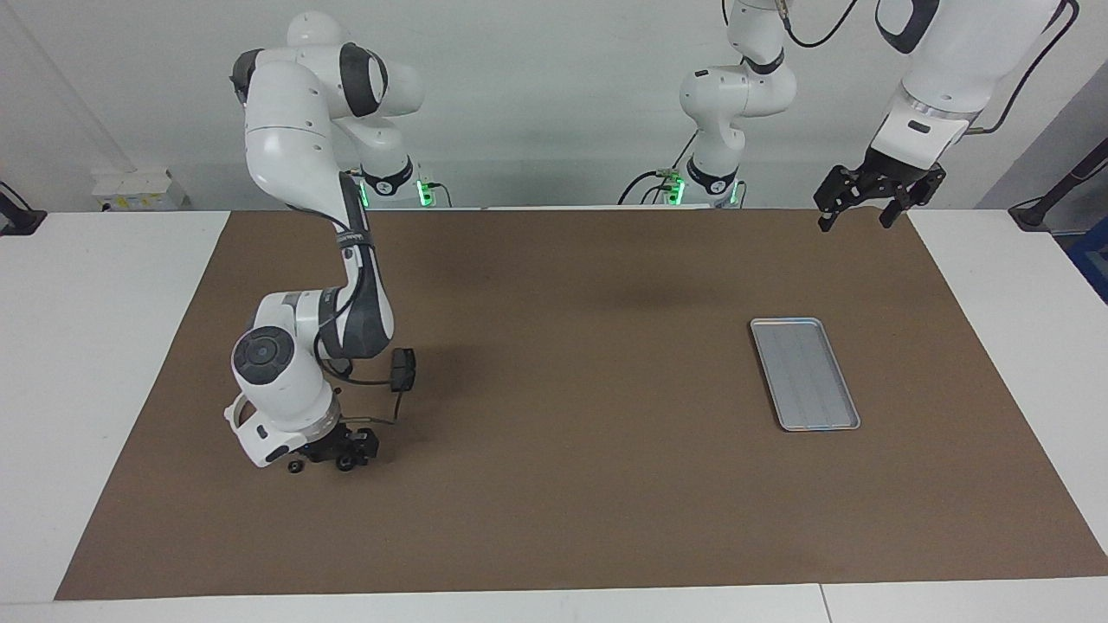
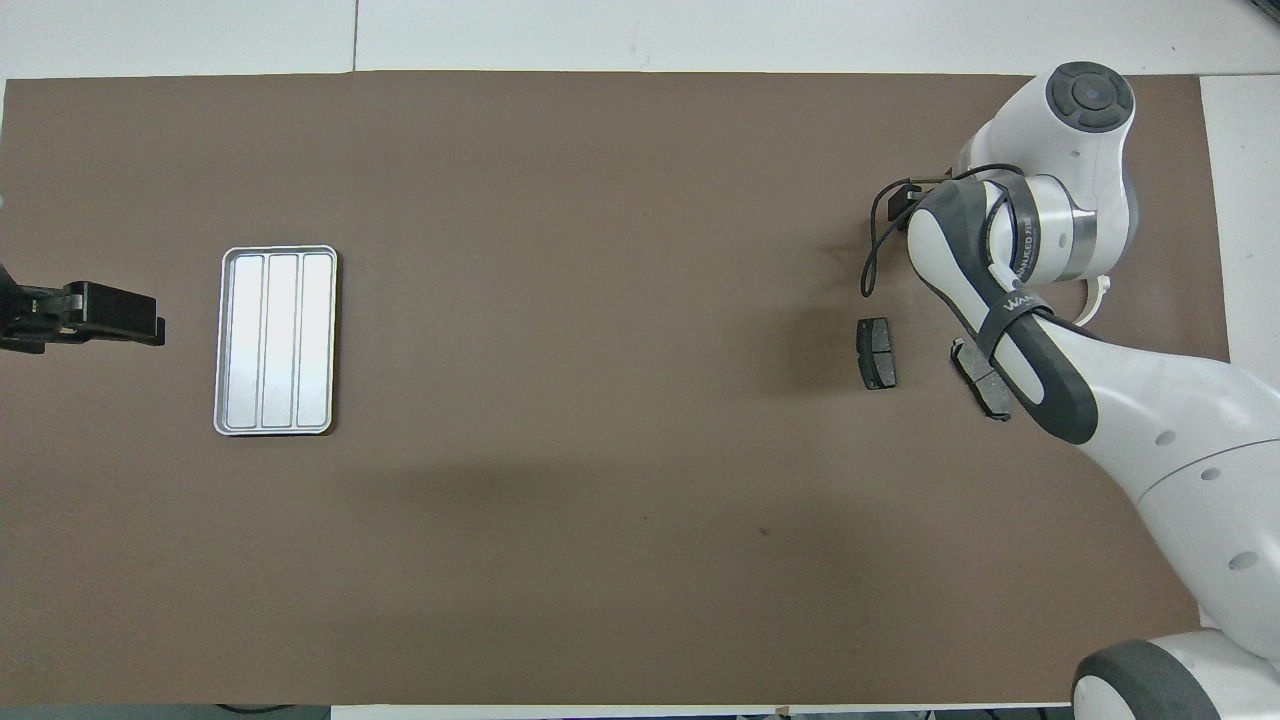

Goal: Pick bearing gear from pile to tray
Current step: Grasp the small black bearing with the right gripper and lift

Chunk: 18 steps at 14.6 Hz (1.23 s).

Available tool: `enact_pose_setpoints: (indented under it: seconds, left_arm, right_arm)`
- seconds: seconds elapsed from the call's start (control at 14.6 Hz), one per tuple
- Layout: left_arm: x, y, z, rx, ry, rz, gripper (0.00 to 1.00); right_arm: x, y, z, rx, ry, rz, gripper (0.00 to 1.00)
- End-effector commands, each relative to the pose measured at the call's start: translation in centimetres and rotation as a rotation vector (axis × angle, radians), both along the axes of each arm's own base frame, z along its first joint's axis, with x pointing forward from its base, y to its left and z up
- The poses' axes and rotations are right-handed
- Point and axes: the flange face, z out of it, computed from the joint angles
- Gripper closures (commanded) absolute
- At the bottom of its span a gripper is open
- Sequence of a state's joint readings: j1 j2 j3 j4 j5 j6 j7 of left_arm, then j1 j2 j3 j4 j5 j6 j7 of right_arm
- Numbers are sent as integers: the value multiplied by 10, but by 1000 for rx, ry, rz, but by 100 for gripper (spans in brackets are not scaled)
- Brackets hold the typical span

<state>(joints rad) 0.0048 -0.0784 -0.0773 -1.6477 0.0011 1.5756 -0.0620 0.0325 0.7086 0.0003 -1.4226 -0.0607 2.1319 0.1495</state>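
Brown matting (image 1: 563,484) covers most of a white table (image 1: 95,285) under a pale wall. From the facing view, the right arm bends down to the matting at its own end of the table, and the right gripper (image 1: 333,454) sits low at the surface among the small parts of the pile. Two tiny black round pieces (image 1: 296,467) show at its tips, one just clear of the fingers, the other right against them; whether the fingers have hold of it cannot be told, nor how far apart they stand. A white curved bit of plastic (image 1: 232,415) peeks out beside the wrist. The tray (image 1: 804,373) lies flat toward the left arm's end of the table, well apart from the pile: a silver-grey rectangle with rounded corners, a low rim and faint lengthwise ridges, nothing in it. The left gripper (image 1: 853,221) hangs high over the matting's corner near its base, waiting, its fingers spread wide and holding nothing.

From the overhead view, the right arm covers its own gripper. Two dark grey pads (image 2: 877,353) lie on the matting, one in the clear, the other half under the forearm. The tray (image 2: 275,341) shows three long panels between ridges. The left gripper (image 2: 150,328) reaches in from the edge, just beside the tray.
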Motion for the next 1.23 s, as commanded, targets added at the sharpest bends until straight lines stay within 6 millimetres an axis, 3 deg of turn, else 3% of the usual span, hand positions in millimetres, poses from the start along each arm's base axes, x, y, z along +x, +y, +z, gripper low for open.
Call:
enact_pose_setpoints:
  seconds: [0.0, 0.27, 0.48, 0.75, 1.16]
  left_arm:
    - [-5, 0, 7, -6, 4, -5, 0]
    - [-5, 0, 7, -6, 4, -5, 0]
    - [-5, 0, 7, -6, 4, -5, 0]
    - [-5, 0, 7, -6, 4, -5, 0]
    - [-5, 0, 7, -6, 4, -5, 0]
  right_arm:
    - [1, -1, -3, 3, 32, -23, 9]
    - [2, 0, 0, 4, 34, -22, 23]
    - [3, 3, -1, 4, 29, -17, 27]
    - [6, 3, 3, 4, 15, -17, 45]
    - [7, 4, -1, 5, 12, -16, 63]
